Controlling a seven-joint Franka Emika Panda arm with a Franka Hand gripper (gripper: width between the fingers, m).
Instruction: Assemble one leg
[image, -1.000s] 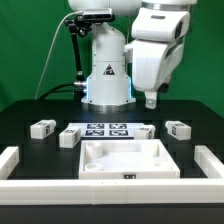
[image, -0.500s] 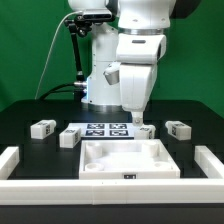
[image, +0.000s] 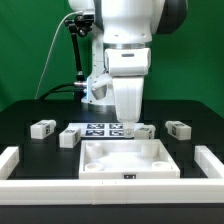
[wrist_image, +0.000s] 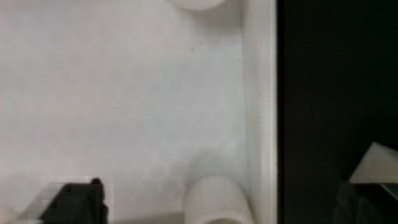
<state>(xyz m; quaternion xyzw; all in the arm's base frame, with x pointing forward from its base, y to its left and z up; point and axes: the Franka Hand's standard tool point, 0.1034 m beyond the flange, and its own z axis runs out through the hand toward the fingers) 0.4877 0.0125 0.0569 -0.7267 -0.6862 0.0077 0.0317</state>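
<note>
White leg (image: 147, 131) — just beside gripper (image: 128, 122); exterior view's right.

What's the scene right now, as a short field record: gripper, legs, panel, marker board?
panel: flat on the table, centre front
marker board: behind the panel
legs: four on the table, behind the panel: far-left leg, inner-left leg, inner-right leg, far-right leg
gripper: low at the panel's back edge, beside the inner-right leg; open
held: nothing visible
</note>
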